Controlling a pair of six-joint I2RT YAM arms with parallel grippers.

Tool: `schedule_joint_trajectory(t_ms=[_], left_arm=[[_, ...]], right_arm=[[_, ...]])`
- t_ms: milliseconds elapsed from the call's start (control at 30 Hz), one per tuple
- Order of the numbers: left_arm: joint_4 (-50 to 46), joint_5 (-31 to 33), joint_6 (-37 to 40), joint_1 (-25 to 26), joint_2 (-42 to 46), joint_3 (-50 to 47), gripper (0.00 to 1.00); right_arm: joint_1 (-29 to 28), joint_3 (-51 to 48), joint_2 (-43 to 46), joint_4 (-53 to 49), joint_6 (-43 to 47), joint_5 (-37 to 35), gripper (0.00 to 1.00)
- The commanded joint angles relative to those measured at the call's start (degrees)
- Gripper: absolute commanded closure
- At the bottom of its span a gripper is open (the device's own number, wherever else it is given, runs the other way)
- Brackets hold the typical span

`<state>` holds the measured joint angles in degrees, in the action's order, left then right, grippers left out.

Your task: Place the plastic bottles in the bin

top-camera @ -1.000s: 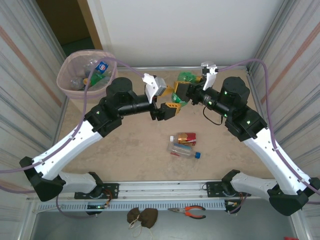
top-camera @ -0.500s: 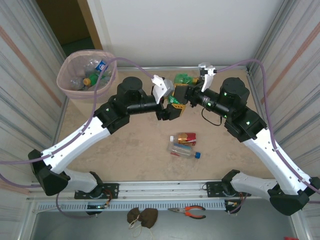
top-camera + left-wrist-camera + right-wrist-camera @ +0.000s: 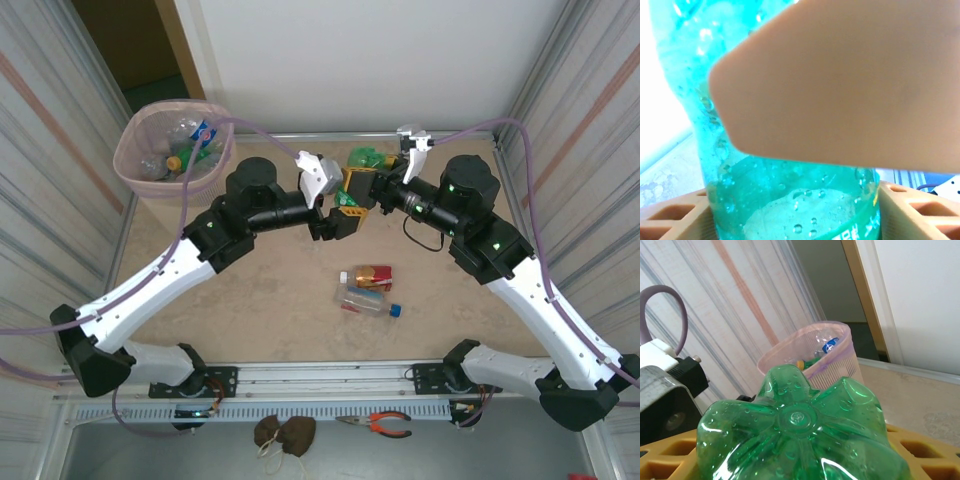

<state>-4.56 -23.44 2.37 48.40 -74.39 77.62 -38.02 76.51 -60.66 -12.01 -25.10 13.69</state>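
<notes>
Sandy tabletop w/ corrugated walls. Both arms meet toward the far side. Right gripper clamps a green bottle near its base, and left gripper pinches the same bottle's sides. Pink bin sits by far-left corner w/ several bottles inside. Red-label bottle and clear bottle lie side by side near centre.
</notes>
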Motion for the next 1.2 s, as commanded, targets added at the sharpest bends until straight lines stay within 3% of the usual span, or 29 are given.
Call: schedule_joint_trajectory(t_ms=[0,133,467,633,767,967,1167], left_arm=[[2.62,0.42,0.89,0.47,2.40,-0.54,0.30],[3.30,0.47,0.61,0.47,2.48,-0.63,0.32],[2.96,0.99,0.62,0.46,2.54,-0.52,0.49],[0.96,4.15,0.85,0.17,3.00,-0.23,0.50],[-2.74,6.33,0.79,-1.47,3.18,1.22,0.51],[-11.54,8.53,0.11,-7.43,4.46,4.61,0.52],[-25.67,9.21,0.92,-19.39,4.38,12.37,0.53]], right_arm=[[-0.39,1.19,0.41,0.90,-0.91,0.01,0.51],[-0.48,1.01,0.42,0.79,-0.85,0.02,0.51],[-0.61,0.70,0.83,0.69,-0.70,-0.26,0.49],[-0.60,0.70,2.00,-0.28,-0.19,-1.99,0.27],[-0.58,0.98,3.48,-2.32,1.16,-4.81,0.16],[-0.41,1.01,6.50,-3.93,3.67,-7.86,0.11],[0.49,1.01,6.83,-5.21,4.71,-8.53,0.10]])
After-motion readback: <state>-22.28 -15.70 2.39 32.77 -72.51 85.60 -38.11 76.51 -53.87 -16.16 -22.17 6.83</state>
